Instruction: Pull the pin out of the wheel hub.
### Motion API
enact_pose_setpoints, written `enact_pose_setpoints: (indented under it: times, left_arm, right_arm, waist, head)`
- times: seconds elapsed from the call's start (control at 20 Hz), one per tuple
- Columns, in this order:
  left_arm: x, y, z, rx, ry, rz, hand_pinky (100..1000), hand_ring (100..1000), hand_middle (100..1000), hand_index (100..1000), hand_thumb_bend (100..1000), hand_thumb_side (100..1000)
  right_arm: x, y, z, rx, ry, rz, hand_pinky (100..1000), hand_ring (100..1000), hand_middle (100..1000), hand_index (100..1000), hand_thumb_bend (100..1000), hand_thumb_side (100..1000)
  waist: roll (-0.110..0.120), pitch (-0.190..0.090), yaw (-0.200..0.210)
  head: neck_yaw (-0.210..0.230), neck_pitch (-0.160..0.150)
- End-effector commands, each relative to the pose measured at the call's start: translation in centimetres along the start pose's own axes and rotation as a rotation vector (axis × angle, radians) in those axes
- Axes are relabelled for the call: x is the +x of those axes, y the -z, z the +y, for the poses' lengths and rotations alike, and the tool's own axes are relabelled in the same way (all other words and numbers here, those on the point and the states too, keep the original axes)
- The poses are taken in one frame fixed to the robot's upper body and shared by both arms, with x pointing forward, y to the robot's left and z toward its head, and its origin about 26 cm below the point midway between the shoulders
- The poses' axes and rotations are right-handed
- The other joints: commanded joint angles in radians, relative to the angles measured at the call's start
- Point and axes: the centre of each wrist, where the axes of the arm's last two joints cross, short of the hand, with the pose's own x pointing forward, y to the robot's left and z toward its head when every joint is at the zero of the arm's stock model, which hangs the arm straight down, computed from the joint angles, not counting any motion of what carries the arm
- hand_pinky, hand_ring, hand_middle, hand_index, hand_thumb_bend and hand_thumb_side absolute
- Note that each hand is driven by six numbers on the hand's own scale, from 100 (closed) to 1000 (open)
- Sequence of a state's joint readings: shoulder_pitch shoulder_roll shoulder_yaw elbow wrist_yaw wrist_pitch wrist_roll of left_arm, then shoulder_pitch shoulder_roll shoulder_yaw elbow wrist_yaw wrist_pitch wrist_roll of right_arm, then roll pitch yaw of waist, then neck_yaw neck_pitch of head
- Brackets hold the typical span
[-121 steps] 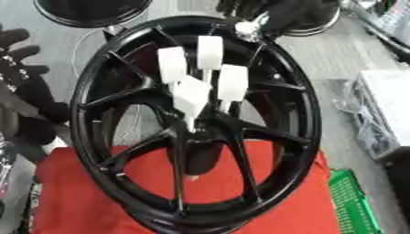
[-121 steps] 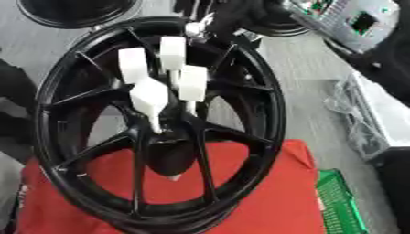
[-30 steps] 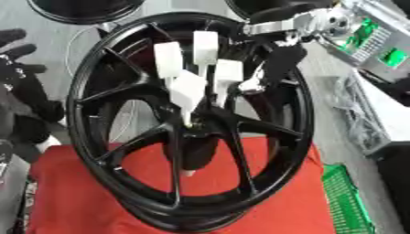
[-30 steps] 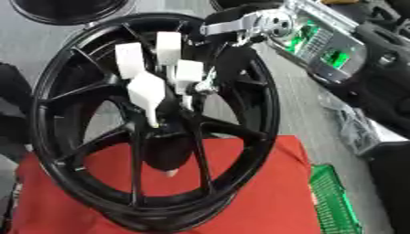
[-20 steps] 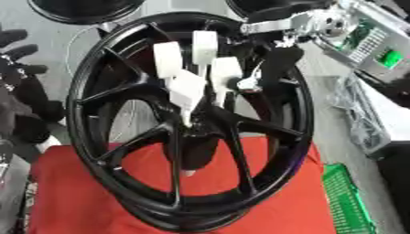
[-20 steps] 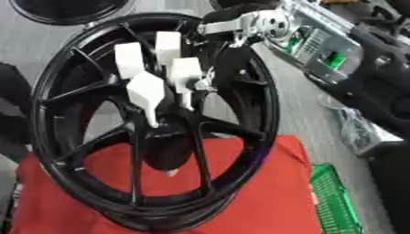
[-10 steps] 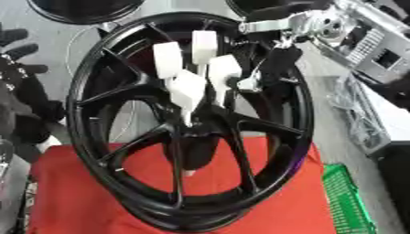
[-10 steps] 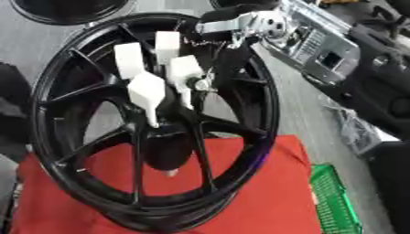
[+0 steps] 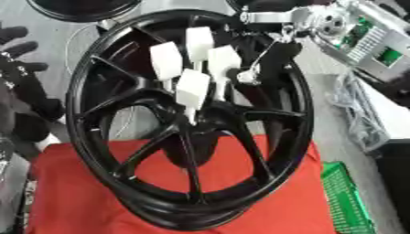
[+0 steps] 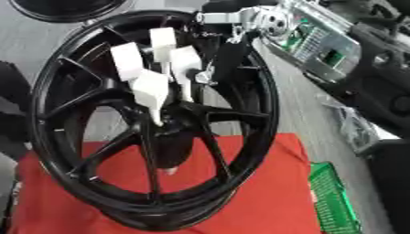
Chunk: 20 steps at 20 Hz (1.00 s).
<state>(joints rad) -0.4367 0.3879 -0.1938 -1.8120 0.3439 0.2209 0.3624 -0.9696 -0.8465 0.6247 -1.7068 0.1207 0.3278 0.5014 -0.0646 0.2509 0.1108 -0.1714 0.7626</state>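
Left eye view: my right robot hand [image 9: 268, 59] looks clamped on the rightmost white block-headed pin [image 9: 224, 64] in the black spoked wheel hub [image 9: 192, 123]; I'd pull straight along its axis.

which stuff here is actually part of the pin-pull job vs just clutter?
Job:
- black wheel, lying flat
- white pins sticking out of its hub
- right robot hand, reaching in beside the pins
- red cloth under the wheel

Lying about:
- green basket, lower right
- another black wheel, top left
- left robot hand, idle at left edge
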Motion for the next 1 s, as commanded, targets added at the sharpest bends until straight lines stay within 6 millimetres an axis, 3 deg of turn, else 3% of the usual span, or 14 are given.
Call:
enact_pose_setpoints:
  times: [0.05, 0.4, 0.6, 0.85, 1.0]
  left_arm:
    - [0.7, 0.2, 0.3, -0.005, 0.008, -0.022, 644, 786, 771, 677, 141, 790]
    - [0.8, 0.2, 0.3, -0.001, 0.007, -0.028, 644, 788, 771, 677, 142, 789]
    - [0.9, 0.3, 0.5, 0.015, 0.005, -0.037, 644, 788, 771, 676, 143, 787]
    - [1.0, 0.2, 1.5, 0.07, 0.008, -0.052, 645, 788, 772, 676, 142, 782]
    - [1.1, 0.0, 2.2, 0.105, 0.016, -0.059, 645, 788, 772, 676, 140, 780]
  right_arm:
    - [0.1, -2.0, -2.2, -0.086, -0.038, 0.005, 627, 491, 273, 455, 100, 159]
    - [-0.9, -6.2, -3.9, -0.204, -0.035, 0.023, 626, 476, 260, 445, 100, 131]
    - [-2.3, -9.3, -4.5, -0.285, -0.003, 0.074, 625, 467, 251, 442, 100, 100]
    - [-7.2, -12.4, -4.9, -0.403, 0.103, 0.261, 625, 457, 241, 439, 100, 100]
    - [-10.6, -13.7, -4.0, -0.483, 0.176, 0.4, 628, 457, 240, 440, 100, 100]
  waist:
    - [0.002, -0.028, 0.0]
    - [0.0, -0.025, -0.002]
    - [0.006, -0.019, -0.014]
    - [0.02, -0.013, -0.065]
    - [0.026, -0.011, -0.101]
  head:
    - [-0.002, -0.002]
    - [0.007, -0.009]
    - [0.045, -0.017]
    - [0.128, -0.029]
    - [0.172, -0.034]
